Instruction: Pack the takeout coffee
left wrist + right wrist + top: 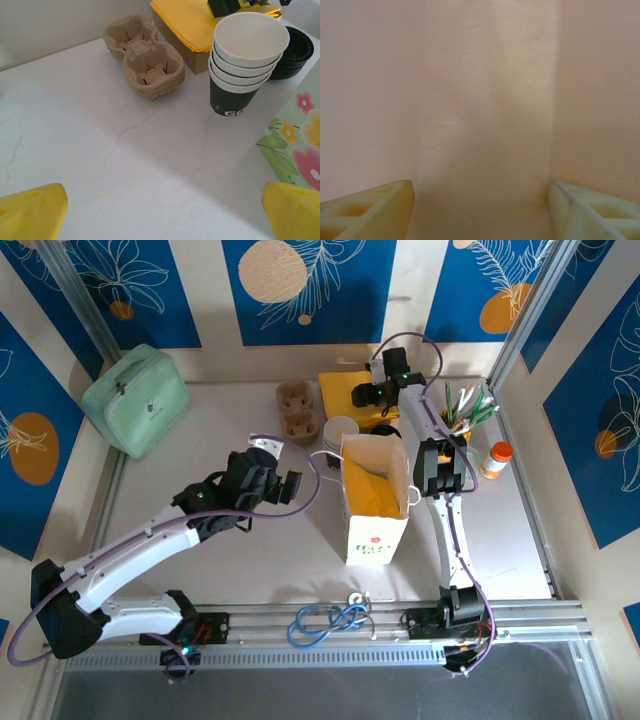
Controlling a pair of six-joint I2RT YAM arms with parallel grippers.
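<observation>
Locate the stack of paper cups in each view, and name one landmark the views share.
Top external: the stack of paper cups stands near the centre, just behind the paper bag.
Left wrist: the stack stands at upper right, above the bag's flowered side.
Shared landmark: the cardboard cup trays, left of the cups in both views.

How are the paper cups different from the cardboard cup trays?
The paper cups are dark outside and white inside; the cup trays are plain brown. The cups stack tall and round; the trays stack low and bumpy. Both are nested stacks standing on the table.
</observation>
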